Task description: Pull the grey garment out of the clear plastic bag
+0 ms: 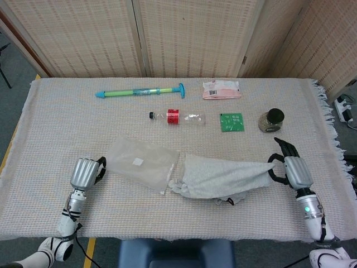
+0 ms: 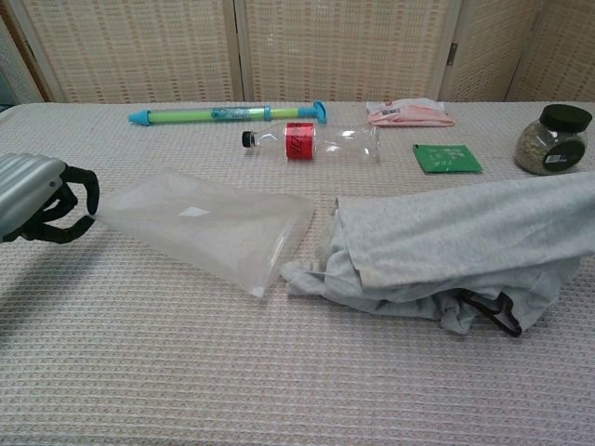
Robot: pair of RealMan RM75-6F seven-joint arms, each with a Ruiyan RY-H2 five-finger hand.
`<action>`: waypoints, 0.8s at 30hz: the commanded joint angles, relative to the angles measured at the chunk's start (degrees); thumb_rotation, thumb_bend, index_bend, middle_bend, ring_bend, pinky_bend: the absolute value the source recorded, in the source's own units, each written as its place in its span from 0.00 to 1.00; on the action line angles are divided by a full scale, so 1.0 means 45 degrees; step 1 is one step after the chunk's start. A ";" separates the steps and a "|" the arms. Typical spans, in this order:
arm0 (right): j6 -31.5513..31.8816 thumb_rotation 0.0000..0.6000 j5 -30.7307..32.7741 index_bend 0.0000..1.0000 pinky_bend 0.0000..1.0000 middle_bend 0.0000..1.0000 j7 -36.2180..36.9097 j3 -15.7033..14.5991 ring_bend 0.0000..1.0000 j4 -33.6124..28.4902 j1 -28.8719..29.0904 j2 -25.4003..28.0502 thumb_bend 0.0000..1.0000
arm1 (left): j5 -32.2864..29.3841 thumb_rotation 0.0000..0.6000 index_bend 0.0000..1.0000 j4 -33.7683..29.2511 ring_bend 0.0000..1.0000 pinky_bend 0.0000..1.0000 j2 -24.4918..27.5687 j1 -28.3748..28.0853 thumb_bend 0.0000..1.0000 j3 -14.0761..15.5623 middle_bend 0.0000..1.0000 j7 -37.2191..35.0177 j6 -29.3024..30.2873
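The clear plastic bag [image 1: 142, 163] lies flat and emptied at centre left, with its open mouth facing right. My left hand [image 1: 86, 173] grips the bag's left end; it shows at the left edge of the chest view [image 2: 33, 204], fingers curled around the plastic [image 2: 204, 228]. The grey garment [image 1: 220, 177] lies outside the bag, stretched to the right, and its crumpled left end sits at the bag's mouth. My right hand [image 1: 290, 170] holds the garment's right end. In the chest view the garment [image 2: 446, 251] runs off the right edge, so the right hand is hidden there.
Along the back lie a green and blue tube [image 1: 139, 92], a pink packet [image 1: 221, 89], a plastic bottle with a red label [image 1: 177, 116], a green card [image 1: 232, 121] and a dark-lidded jar [image 1: 271, 120]. Something thin and black [image 2: 493, 311] pokes out under the garment.
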 commanded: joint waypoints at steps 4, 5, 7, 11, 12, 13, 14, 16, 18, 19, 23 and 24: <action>-0.0320 1.00 0.0518 0.60 0.00 0.03 0.0084 0.0227 0.00 0.0178 -0.0035 0.0338 0.49 | -0.0322 1.00 0.80 -0.0072 1.00 1.00 0.0700 0.0668 0.61 0.0056 1.00 -0.0428 0.0337; -0.0409 1.00 0.0569 0.60 0.00 0.03 0.0078 0.0222 0.00 0.0179 -0.0032 0.0367 0.49 | -0.0315 1.00 0.80 -0.0272 1.00 1.00 0.0873 0.0790 0.61 0.0128 1.00 -0.0589 0.0392; -0.0556 1.00 0.0566 0.59 0.00 0.03 0.0048 0.0157 0.00 0.0097 -0.0019 0.0401 0.49 | -0.0180 1.00 0.75 -0.0671 1.00 1.00 0.1137 0.0905 0.59 0.0268 1.00 -0.0772 0.0586; -0.0725 1.00 0.0102 0.18 0.00 0.00 0.0357 -0.0161 0.00 -0.0268 -0.0015 0.0627 0.29 | -0.0021 0.86 0.40 -0.2596 1.00 1.00 0.2006 0.0996 0.32 0.0714 1.00 -0.0821 0.0072; -0.0751 1.00 -0.0043 0.10 0.00 0.00 0.0386 -0.0256 0.00 -0.0376 -0.0016 0.0750 0.25 | 0.0007 0.74 0.27 -0.3245 0.97 1.00 0.2303 0.0996 0.25 0.0806 0.94 -0.0655 -0.0071; -0.0694 1.00 -0.0170 0.02 0.00 0.00 0.0298 -0.0321 0.00 -0.0470 -0.0035 0.0878 0.20 | 0.0022 0.66 0.19 -0.3927 0.93 1.00 0.2617 0.0999 0.21 0.0897 0.86 -0.0498 -0.0227; -0.0532 1.00 -0.0286 0.00 0.00 0.00 -0.0024 -0.0380 0.00 -0.0574 -0.0087 0.1018 0.17 | 0.0062 0.58 0.12 -0.4783 0.84 0.99 0.3024 0.0992 0.18 0.0979 0.73 -0.0317 -0.0349; -0.0164 1.00 -0.0367 0.00 0.00 0.00 -0.0966 -0.0449 0.00 -0.0843 -0.0224 0.1207 0.11 | 0.0036 0.52 0.06 -0.6157 0.61 0.85 0.3748 0.1005 0.16 0.1144 0.49 -0.0002 -0.0669; 0.0109 1.00 -0.0418 0.00 0.00 0.00 -0.1911 -0.0549 0.00 -0.1211 -0.0358 0.1411 0.08 | -0.0099 0.51 0.04 -0.7245 0.45 0.65 0.4406 0.1026 0.15 0.1265 0.34 0.0349 -0.1014; 0.0332 1.00 -0.0446 0.00 0.00 0.00 -0.2598 -0.0620 0.00 -0.1509 -0.0474 0.1563 0.07 | -0.0235 0.51 0.03 -0.7918 0.35 0.53 0.4851 0.1052 0.15 0.1334 0.27 0.0613 -0.1240; 0.1148 1.00 -0.0497 0.00 0.00 0.00 -0.4744 -0.0928 0.00 -0.2717 -0.1017 0.2203 0.06 | -0.0359 0.51 0.03 -0.9413 0.11 0.29 0.6313 0.1241 0.15 0.1655 0.10 0.1935 -0.1461; 0.1364 1.00 -0.0559 0.00 0.00 0.00 -0.5105 -0.1007 0.00 -0.2981 -0.1154 0.2336 0.06 | -0.0354 0.51 0.05 -0.9657 0.07 0.25 0.6588 0.1345 0.15 0.1731 0.07 0.2108 -0.1376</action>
